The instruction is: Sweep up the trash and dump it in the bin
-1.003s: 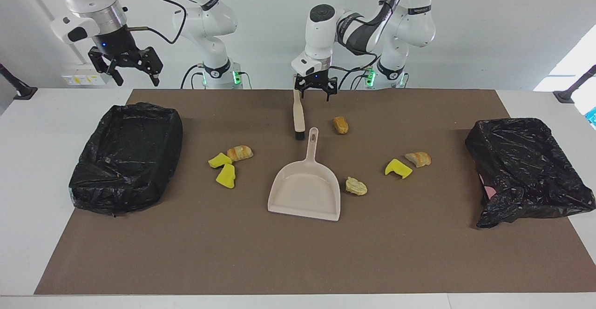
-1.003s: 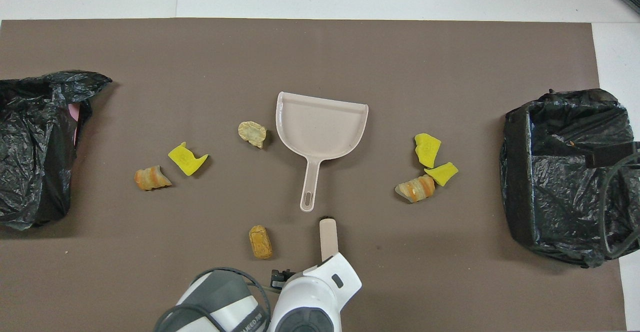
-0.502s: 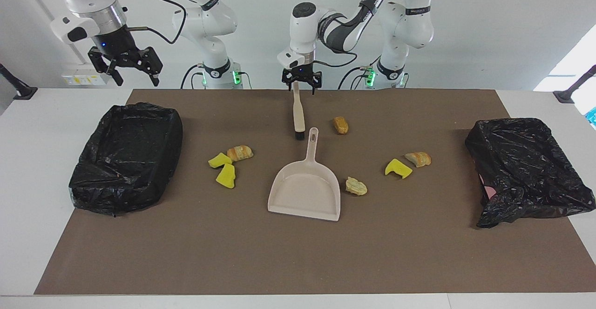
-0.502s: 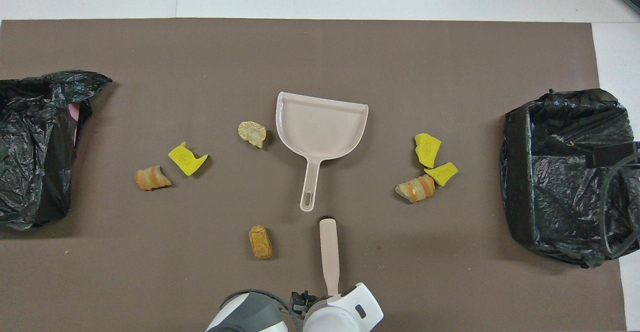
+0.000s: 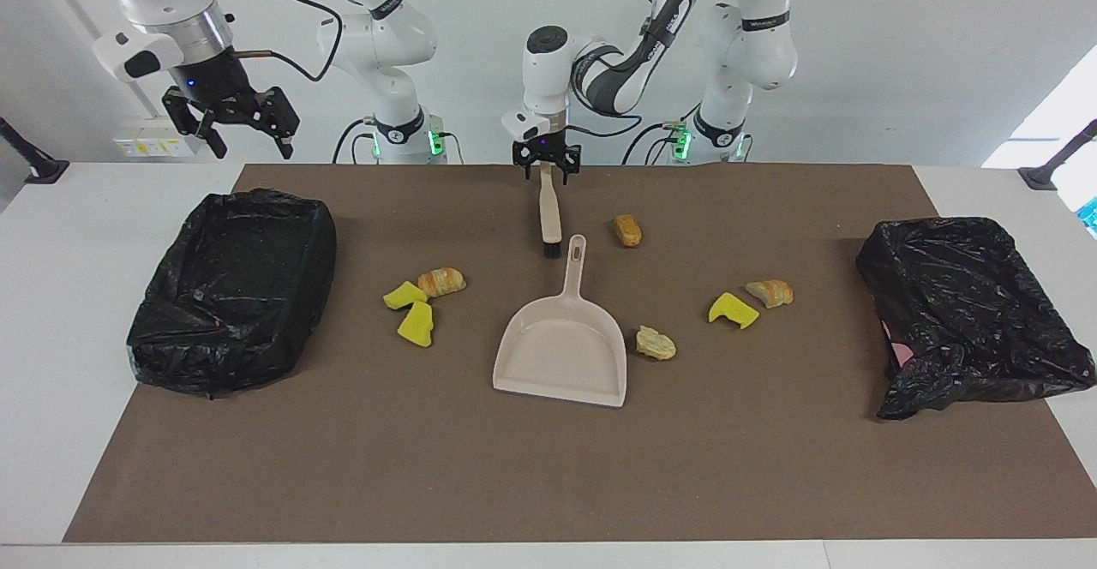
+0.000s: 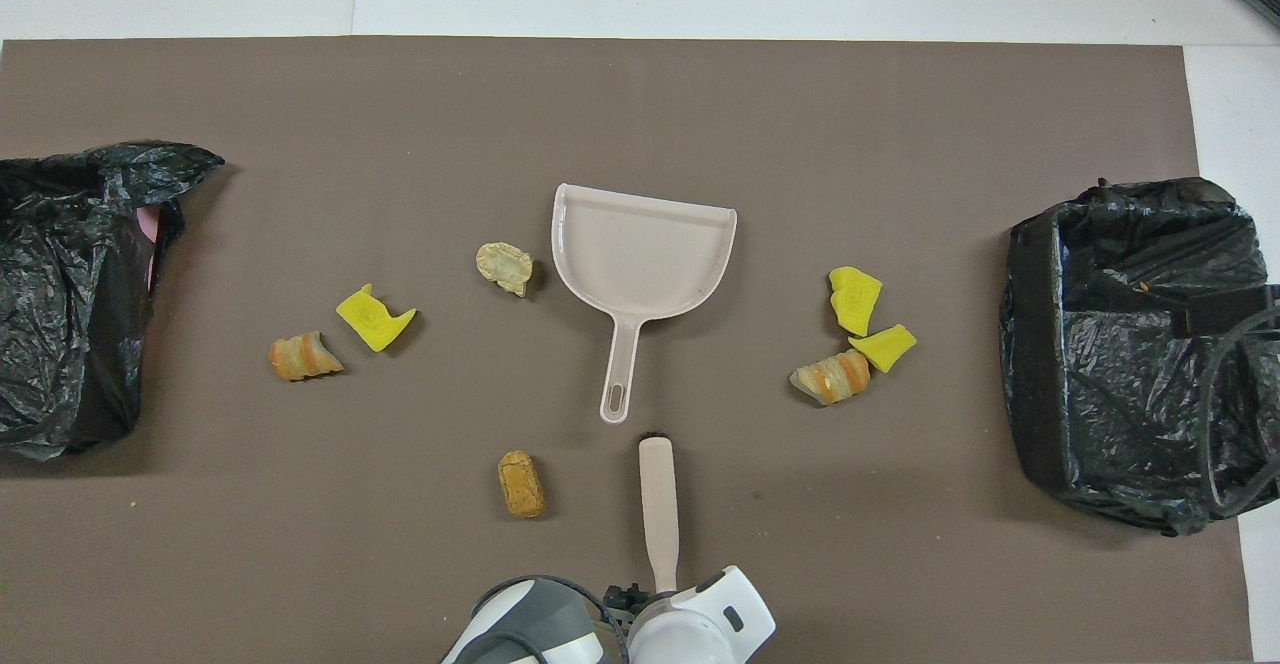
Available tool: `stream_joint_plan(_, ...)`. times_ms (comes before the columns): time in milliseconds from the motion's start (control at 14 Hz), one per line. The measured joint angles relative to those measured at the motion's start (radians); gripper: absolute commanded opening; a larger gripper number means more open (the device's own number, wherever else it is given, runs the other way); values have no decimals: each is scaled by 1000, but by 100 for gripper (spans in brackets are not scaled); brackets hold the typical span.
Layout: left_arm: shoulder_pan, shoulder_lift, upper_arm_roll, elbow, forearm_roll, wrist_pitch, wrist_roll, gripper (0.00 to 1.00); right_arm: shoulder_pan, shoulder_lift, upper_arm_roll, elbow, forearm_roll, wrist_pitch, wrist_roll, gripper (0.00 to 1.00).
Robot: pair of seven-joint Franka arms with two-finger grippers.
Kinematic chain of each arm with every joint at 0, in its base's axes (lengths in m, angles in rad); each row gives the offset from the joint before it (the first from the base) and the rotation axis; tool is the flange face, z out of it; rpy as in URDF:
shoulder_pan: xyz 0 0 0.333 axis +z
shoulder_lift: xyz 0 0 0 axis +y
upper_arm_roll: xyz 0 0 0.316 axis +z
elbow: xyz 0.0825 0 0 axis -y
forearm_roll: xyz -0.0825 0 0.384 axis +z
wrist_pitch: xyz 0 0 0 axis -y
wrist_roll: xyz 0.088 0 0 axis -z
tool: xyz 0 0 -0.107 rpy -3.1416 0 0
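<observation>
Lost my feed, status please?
Left gripper at brush handle end. Right gripper open, waiting above bin. Trash unswept; dustpan empty.

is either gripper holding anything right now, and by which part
The left gripper is down at the handle end of the brush, but a firm hold cannot be told. The right gripper is open, holding nothing, over the table edge.

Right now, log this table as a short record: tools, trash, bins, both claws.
brush: lying flat, bristles toward the dustpan handle, nearer the robots than the dustpan
dustpan: empty, mid-table
trash: seven chunks scattered on the mat, none in the dustpan
bins: two black-bagged bins, one at each end
left claw: down at the brush handle's end, grip not clear
right claw: open, raised over the table edge by the bin at its end, waiting
</observation>
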Motion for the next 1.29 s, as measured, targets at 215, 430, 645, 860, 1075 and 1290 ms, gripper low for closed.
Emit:
stream_joint_plan(215,0,-7,2,5,0,-11,-1,38,0,-1,0,0,0,0,0,100)
stream_joint_plan(430,0,-11,3,20,0,-42,-20,0,0,-4,0,-3,0,0,0,100)
stream_joint_plan(645,0,-13,6,25,0,-83,-23,0,0,-4,0,-5,0,0,0,100)
stream_joint_plan(860,8,-47,18,42,0,-189,-27,0,0,-5,0,-6,0,0,0,100)
stream_joint_plan(1075,33,-111,35,97,0,-403,-33,0,-1,-5,-1,-6,0,0,0,100)
stream_joint_plan(1290,93,-141,39,151,0,-602,-36,0,-1,-5,-1,-8,0,0,0,100)
